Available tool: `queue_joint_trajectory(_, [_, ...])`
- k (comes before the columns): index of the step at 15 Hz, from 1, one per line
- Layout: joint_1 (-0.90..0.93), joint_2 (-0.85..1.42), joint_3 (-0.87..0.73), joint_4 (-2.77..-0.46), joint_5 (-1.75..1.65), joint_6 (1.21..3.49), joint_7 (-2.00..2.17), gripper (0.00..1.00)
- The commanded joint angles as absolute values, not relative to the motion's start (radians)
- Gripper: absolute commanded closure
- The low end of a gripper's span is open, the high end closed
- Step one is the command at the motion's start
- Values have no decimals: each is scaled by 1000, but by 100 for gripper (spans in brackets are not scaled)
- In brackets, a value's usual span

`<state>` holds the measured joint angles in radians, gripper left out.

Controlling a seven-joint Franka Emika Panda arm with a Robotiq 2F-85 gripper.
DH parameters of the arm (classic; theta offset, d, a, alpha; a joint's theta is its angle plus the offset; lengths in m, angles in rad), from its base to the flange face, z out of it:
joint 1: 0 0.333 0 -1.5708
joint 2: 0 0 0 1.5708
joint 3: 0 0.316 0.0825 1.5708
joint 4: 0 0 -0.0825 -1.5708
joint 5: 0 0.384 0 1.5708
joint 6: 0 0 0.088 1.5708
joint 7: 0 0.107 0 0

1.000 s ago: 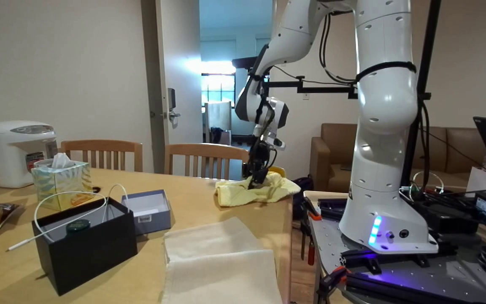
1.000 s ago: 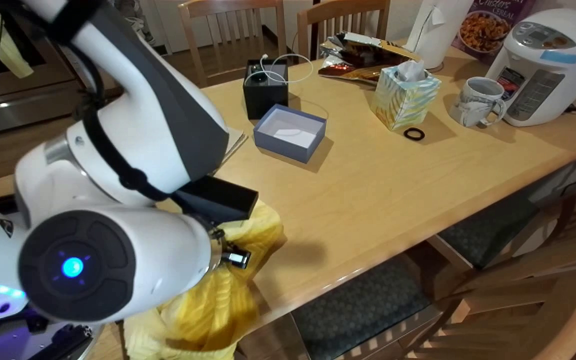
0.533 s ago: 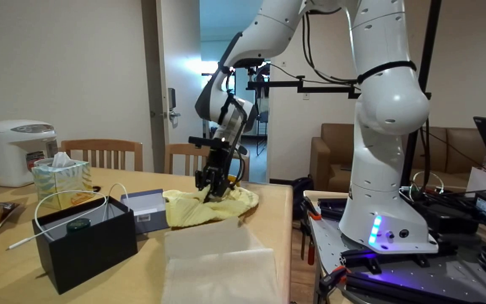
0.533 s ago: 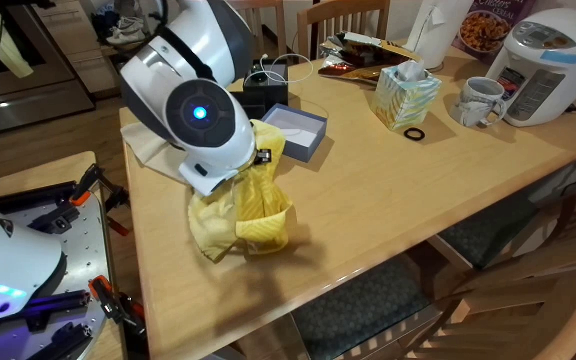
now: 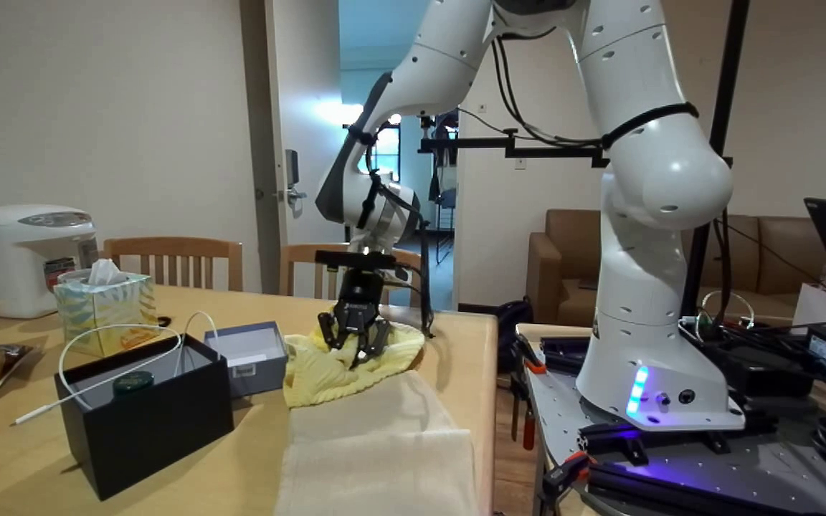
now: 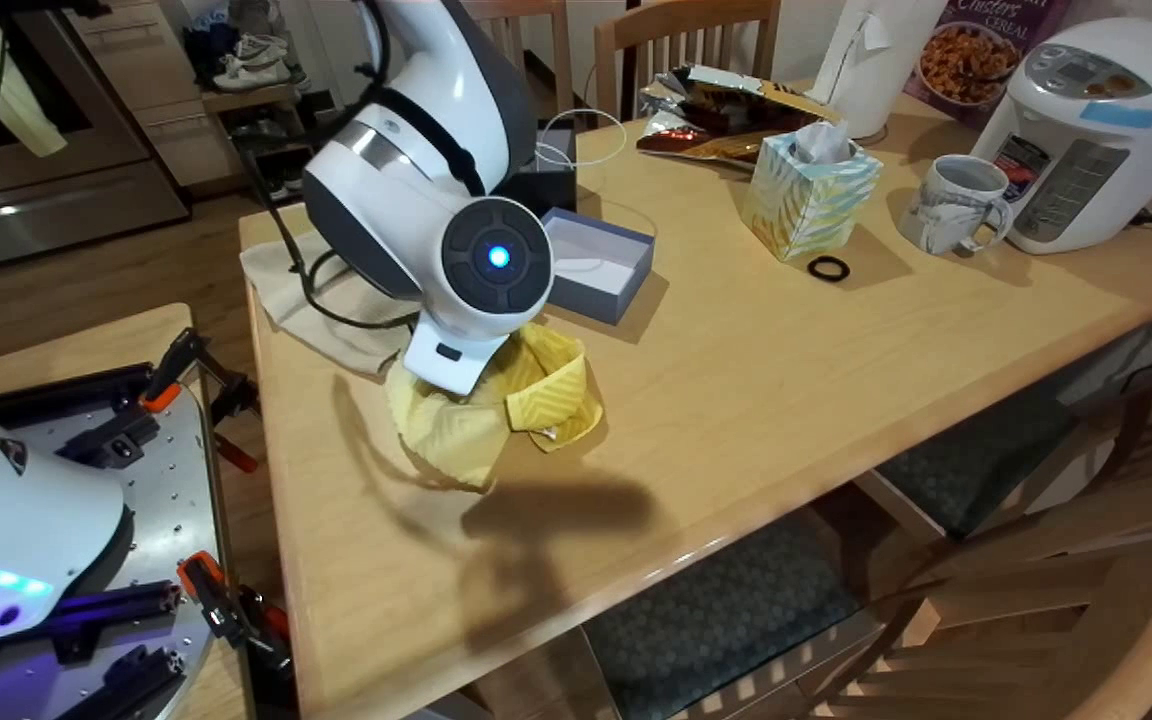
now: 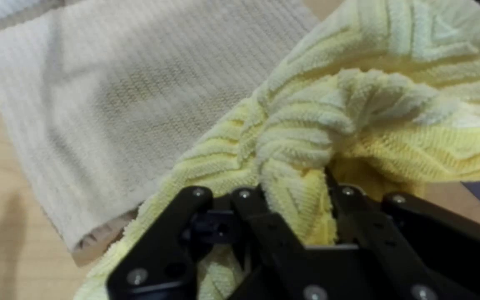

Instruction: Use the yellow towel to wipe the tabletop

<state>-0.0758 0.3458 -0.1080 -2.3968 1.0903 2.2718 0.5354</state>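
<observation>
Gripper [image 7: 297, 185]: clamped on the towel [image 5: 355, 380] — a bunched fold rises between the fingers [image 7: 256, 212], pressed from both sides; whether their tips reach the tabletop [image 6: 786, 380], I cannot tell.
Towel: beneath and around the gripper, on the tabletop, yellow and rumpled, its loose ends spreading out past the fingers; in an exterior view one end is doubled over just below the arm [image 6: 386, 200].
Arm: reaching down from above the gripper, hiding most of it in an exterior view.
Cloth [image 5: 377, 466]: cream, flat, creased across, just beside the gripper and meeting the towel's edge — whether it runs underneath, I cannot tell.
Tabletop: pale wood under the gripper, stretching well past it, with a dark shadow [image 6: 556, 515] near the towel.
Grey box [image 5: 262, 382]: shallow, pale inside, near the gripper, left of it in an exterior view.
Black box [image 5: 162, 441]: farther from the gripper than the grey box and close by it, holding a round dark green thing [image 5: 133, 382], with a white cable [image 5: 39, 413] looping over its rim.
Tissue box [image 6: 806, 215]: well apart from the gripper, a tissue [image 6: 824, 143] sticking up; a black ring [image 6: 828, 277] lies just beside its foot.
Mug [image 6: 951, 205]: farther again from the gripper, just beside the boiler [image 6: 1096, 140].
</observation>
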Motion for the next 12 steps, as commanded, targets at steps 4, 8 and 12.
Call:
queue_joint_trajectory(4, [-50,336,-205,-2419,835,2285,689,93])
queue_joint_trajectory(8, [-36,324,-231,-2417,693,2343,894,93])
queue_joint_trajectory(12, [-39,330,-251,-2405,525,2372,1112,93])
